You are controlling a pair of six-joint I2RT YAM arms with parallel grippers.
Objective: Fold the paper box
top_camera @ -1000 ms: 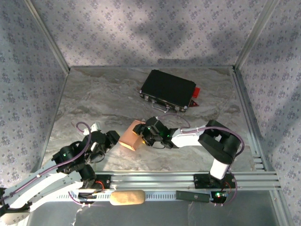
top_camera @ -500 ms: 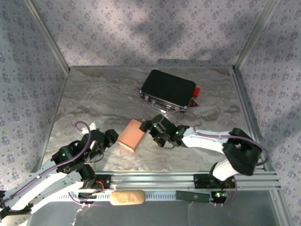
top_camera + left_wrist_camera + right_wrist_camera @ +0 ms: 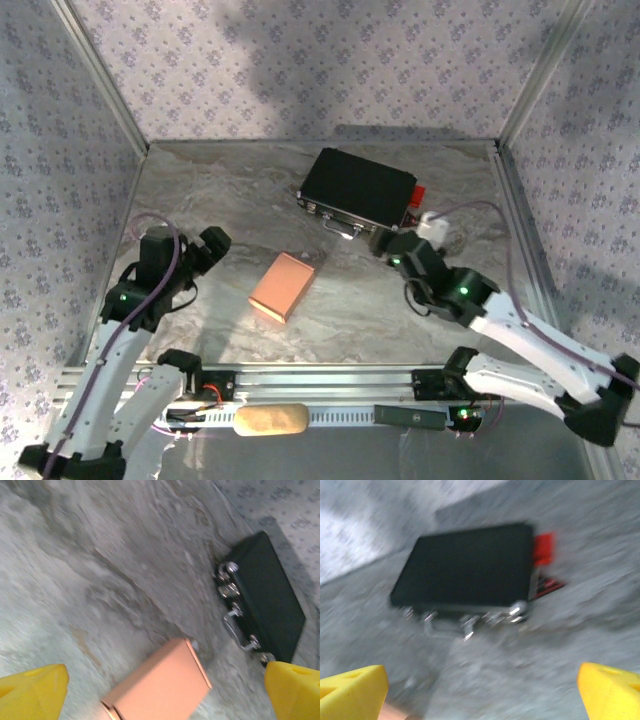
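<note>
Where it lies, paper box (image 3: 283, 285), long axis angled far-right

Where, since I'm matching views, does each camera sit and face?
Top external: above and behind the arms, looking down on the table; left gripper and right gripper both show.
Left wrist: on the left arm, facing the paper box and black case; yellow fingertips at bottom corners.
Right wrist: on the right arm, facing the black case; yellow fingertips likewise.
Shared: the black case.
</note>
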